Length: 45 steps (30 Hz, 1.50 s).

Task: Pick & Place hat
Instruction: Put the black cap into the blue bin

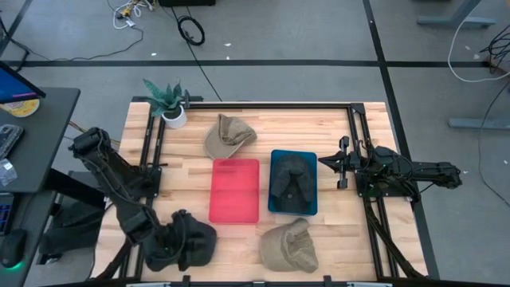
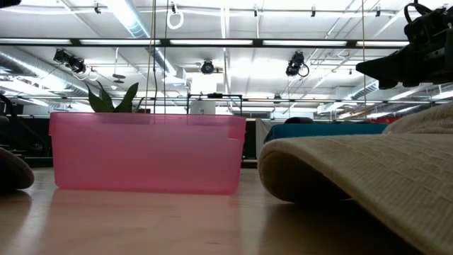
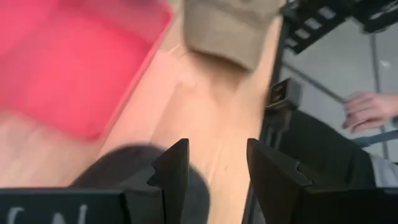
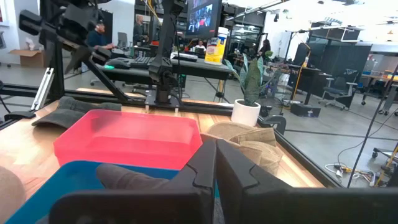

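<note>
Hovering L gripper [image 3: 214,171] (over dark hat [image 1: 190,239])

Both arms are dark, blocky and jointed, with black cables running along them. The left end effector [image 3: 214,177] has two flat, angular black fingers with notched tips; white lettering marks its body.

Robotics lab / open workshop floor. Butcher-block table [image 1: 335,231] in a black aluminium frame [image 1: 366,215], grey taped floor with loose cables [image 1: 190,30] beyond it, monitor benches [image 4: 186,59] behind the table, exposed ceiling trusses and strip lights [image 2: 233,71] overhead.
</note>
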Available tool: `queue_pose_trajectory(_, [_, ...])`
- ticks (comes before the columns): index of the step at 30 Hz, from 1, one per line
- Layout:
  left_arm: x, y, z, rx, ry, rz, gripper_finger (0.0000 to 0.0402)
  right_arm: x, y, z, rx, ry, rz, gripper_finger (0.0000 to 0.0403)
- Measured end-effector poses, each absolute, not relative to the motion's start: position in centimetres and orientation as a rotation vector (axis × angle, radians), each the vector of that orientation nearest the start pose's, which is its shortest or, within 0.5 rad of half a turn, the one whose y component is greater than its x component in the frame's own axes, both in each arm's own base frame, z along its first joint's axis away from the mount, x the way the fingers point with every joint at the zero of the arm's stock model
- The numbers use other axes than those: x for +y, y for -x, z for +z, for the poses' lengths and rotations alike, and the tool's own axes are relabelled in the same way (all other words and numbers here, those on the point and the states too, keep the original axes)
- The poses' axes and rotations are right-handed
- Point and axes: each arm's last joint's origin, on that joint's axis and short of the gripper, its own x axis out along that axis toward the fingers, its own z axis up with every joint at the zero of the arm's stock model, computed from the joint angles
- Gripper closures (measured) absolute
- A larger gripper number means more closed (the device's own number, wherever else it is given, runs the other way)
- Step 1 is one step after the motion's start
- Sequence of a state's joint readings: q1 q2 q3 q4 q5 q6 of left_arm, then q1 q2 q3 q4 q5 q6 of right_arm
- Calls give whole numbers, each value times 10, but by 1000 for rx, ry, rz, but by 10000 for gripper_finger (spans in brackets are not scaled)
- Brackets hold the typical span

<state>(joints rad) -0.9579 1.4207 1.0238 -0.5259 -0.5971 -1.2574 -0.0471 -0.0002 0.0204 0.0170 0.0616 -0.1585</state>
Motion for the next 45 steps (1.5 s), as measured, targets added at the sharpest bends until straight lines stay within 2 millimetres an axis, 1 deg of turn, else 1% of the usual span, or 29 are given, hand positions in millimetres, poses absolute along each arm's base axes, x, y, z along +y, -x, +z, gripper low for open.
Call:
queue_pose_trajectory(3, [-221, -178, 246, 786, 565, 155, 236, -6, -96, 172, -29, 158, -112, 388])
queue_pose_trajectory(10, [-220, -186, 215, 1069, 619, 258, 236, -6, -96, 172, -29, 158, -111, 388])
queue_pose_trajectory(13, [-216, -192, 208, 1143, 638, 287, 236, -6, -96, 172, -29, 158, -111, 388])
queue_pose_trajectory(17, [-207, -200, 207, 1155, 658, 325, 236, -6, -96, 172, -29, 158, -111, 388])
queue_pose_trajectory(19, [-207, -200, 207, 1167, 665, 325, 236, -6, -96, 172, -29, 158, -111, 388])
queue_pose_trajectory(27, [-216, -184, 206, 1256, 688, 332, 236, -6, -96, 172, -29, 158, -111, 388])
queue_pose_trajectory(33, [-214, -178, 204, 1286, 695, 406, 236, -6, -96, 172, -29, 158, -111, 388])
queue_pose_trajectory(37, [-212, -181, 202, 1283, 689, 418, 236, -6, -96, 172, -29, 158, -112, 388])
queue_pose_trajectory(40, [-214, -184, 198, 1286, 667, 396, 236, -6, -96, 172, -29, 158, -112, 388])
queue_pose_trajectory(45, [-218, -187, 195, 1286, 682, 374, 236, -6, -96, 172, -29, 158, -111, 388])
